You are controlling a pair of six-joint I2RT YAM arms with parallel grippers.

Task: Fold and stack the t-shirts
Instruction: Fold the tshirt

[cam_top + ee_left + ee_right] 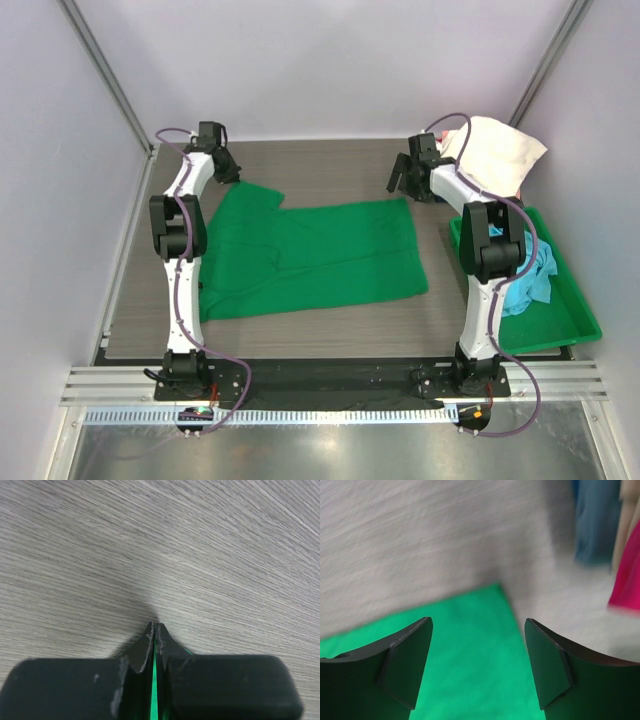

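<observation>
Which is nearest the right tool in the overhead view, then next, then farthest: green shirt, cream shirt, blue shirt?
1. Green shirt, corner under the right tool.
2. Cream shirt, far right corner.
3. Blue shirt, in the bin.

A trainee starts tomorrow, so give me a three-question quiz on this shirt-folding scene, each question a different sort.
1. True or false: the left gripper is shut on the green shirt.
2. Which stands open above that shirt's corner? A. left gripper B. right gripper
3. Fill in: the blue shirt lies in the green ___.
Key: 1 true; 2 B; 3 bin
</observation>
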